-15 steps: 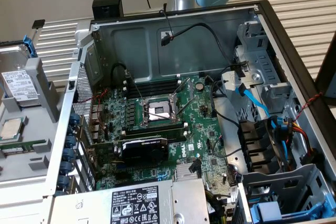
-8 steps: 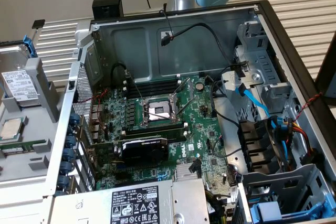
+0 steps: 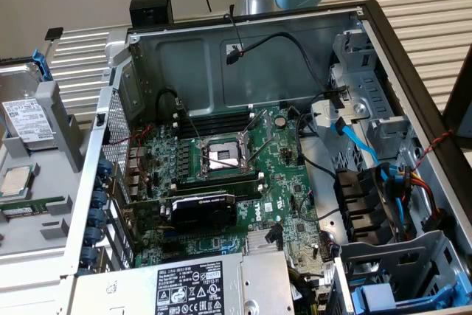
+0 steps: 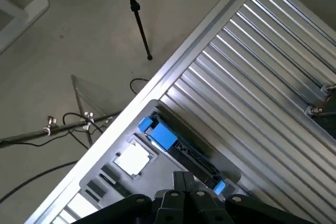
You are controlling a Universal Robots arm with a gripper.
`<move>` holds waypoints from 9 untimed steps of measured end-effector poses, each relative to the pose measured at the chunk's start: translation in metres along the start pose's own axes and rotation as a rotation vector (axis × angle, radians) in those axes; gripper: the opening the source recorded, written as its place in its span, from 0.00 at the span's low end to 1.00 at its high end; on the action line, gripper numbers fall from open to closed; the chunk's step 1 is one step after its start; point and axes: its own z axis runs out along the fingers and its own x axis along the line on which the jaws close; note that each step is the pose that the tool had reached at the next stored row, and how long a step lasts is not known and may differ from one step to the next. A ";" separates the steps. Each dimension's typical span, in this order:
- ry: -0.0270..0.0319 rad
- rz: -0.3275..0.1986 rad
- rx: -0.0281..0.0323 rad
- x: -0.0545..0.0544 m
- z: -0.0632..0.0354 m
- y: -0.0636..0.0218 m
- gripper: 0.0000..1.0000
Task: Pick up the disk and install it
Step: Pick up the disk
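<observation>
Hangs clear of the disk [image 4: 191, 156] with tool [image 4: 185, 182] pressed together, pinching nothing; finds it propped on edge in a grey holder [image 3: 63, 119] on the desk [image 3: 81, 64], at the exterior view's left of the computer case [image 3: 243, 57], blue carrier upward, likely for gripping

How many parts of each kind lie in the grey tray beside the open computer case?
disk: 1
processor chip: 1
memory stick: 1
Total: 3
</observation>
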 end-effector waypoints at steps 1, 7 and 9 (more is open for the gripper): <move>0.0007 -0.018 -0.0003 0.000 0.0000 0.0000 0.11; 0.0048 -0.127 -0.0023 0.000 0.0013 -0.0001 0.11; 0.0062 -0.164 -0.0029 0.000 0.0015 -0.0001 0.11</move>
